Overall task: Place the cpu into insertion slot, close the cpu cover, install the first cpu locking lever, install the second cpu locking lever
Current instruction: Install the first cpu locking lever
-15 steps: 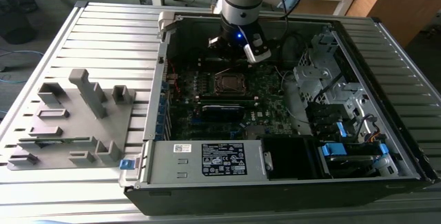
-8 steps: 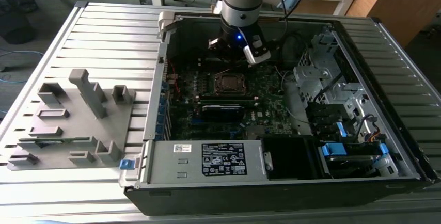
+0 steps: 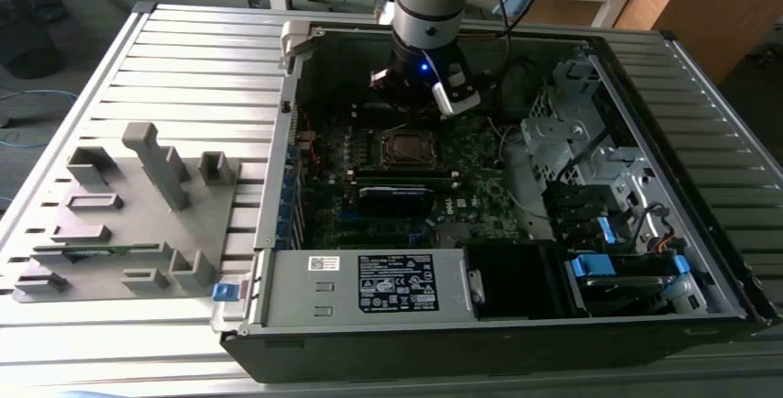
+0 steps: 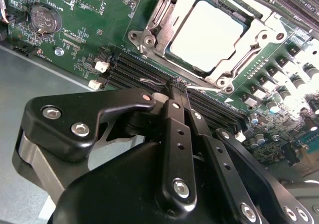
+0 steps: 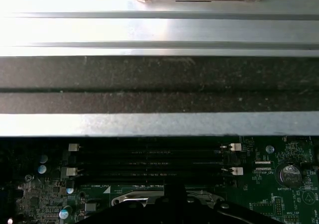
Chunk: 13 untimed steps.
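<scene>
The cpu lies flat in the insertion slot on the green board, its pale metal face showing through the window of the cpu cover, which lies down over it. In the exterior view the cpu sits mid-board, with my gripper just behind it, inside the case. In the second wrist view my gripper is shut, its tips at a thin wire locking lever that runs along the socket's near edge. Whether the tips pinch the wire I cannot tell. A second wire lever curves along another side.
Black memory slots run between the socket and the case wall. A coin battery sits on the board. A power supply and drive bays fill the case. A grey fixture plate lies at the exterior view's left.
</scene>
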Motion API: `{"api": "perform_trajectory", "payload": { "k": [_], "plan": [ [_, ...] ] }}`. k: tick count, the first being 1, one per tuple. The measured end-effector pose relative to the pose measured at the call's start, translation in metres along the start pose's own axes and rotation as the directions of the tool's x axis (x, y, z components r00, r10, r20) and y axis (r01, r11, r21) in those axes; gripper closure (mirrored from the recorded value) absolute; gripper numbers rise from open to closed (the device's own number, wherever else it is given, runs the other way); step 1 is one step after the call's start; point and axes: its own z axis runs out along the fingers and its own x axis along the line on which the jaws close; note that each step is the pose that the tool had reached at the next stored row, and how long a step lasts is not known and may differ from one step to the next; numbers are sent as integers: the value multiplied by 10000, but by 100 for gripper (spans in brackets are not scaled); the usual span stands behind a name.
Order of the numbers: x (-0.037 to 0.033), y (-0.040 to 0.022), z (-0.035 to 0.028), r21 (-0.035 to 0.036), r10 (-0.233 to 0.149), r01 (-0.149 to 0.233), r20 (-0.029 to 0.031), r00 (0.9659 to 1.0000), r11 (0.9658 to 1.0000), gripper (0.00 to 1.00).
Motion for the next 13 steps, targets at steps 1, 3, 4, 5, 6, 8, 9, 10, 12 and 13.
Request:
{"api": "perform_trajectory", "payload": {
  "k": [1,3,4,5,6,8,9,10,12,13],
  "plan": [
    [0,-1,4,-1,-2,2,8,10000,10000,89],
    [1,-2,10,-1,-5,5,27,10000,10000,89],
    [1,-2,11,1,-7,7,30,10000,10000,89],
    [1,-3,12,2,-8,8,37,10000,10000,89],
    [1,-3,15,-1,-4,4,47,10000,10000,89],
    [1,-4,19,3,102,-102,72,9999,9999,89],
    [2,-4,20,7,188,-188,89,9998,9998,89],
    [1,-4,21,10,260,-260,103,9996,9997,89],
    [1,-4,22,8,303,-303,112,9995,9995,89],
    [1,-4,22,9,304,-304,113,9995,9995,89]
  ]
}}
